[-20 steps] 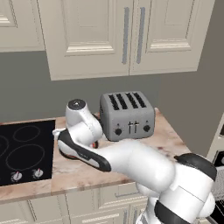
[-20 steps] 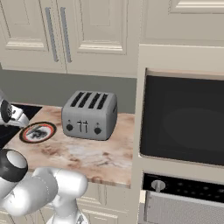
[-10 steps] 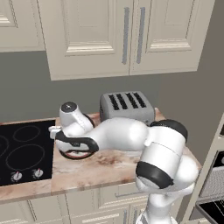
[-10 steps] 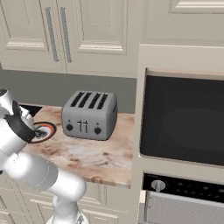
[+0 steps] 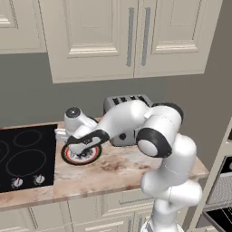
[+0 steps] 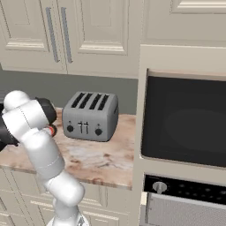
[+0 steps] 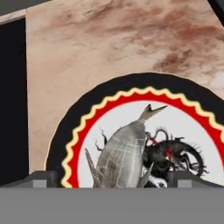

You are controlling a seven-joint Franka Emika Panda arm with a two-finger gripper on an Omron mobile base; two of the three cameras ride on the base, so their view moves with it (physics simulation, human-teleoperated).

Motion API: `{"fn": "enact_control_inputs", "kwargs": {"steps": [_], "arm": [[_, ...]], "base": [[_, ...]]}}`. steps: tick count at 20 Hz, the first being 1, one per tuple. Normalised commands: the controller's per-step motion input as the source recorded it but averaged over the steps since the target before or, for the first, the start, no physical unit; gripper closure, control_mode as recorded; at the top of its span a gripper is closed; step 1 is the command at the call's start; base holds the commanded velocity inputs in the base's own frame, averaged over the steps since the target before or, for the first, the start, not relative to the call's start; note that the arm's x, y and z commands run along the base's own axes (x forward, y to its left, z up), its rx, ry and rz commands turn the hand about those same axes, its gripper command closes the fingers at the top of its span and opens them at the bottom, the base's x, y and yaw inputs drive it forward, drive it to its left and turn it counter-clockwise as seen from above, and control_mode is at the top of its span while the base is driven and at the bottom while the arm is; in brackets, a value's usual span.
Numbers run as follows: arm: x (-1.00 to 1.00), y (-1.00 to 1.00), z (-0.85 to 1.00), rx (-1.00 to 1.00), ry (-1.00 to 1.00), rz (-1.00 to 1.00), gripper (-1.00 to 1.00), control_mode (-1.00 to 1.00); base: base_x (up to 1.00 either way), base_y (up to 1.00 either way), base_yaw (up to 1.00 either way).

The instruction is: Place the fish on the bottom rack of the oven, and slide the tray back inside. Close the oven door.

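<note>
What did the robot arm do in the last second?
The arm swung left and down until its open hand hangs over the fish on the plate. Nothing has been grabbed. The fish, plate and toaster stayed put.

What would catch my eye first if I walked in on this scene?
Probably the white arm bent low over a red-rimmed plate on the marble counter, beside the black cooktop. In the hand view, a silvery-grey fish lies on that plate. Behind the arm stands a silver four-slot toaster, with the dark wall oven to its right.
</note>
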Motion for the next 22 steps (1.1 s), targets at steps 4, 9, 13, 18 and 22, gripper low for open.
{"fn": "enact_control_inputs", "kwargs": {"steps": [4,9,13,18,22], "arm": [[0.29,0.03,-0.32,0.00,0.00,-0.07,-1.00,-1.00],[0.04,0.00,-0.24,0.00,0.01,-0.09,-1.00,-1.00],[0.01,0.00,-0.24,-0.01,0.02,-0.10,-1.00,-1.00],[0.19,0.00,-0.31,-0.01,0.09,-0.11,-1.00,-1.00],[0.33,0.00,-0.43,-0.03,0.13,-0.11,1.00,-1.00]], "base": [[0.00,0.00,0.00],[0.00,0.00,0.00],[0.00,0.00,0.00],[0.00,0.00,0.00],[0.00,0.00,0.00]]}}
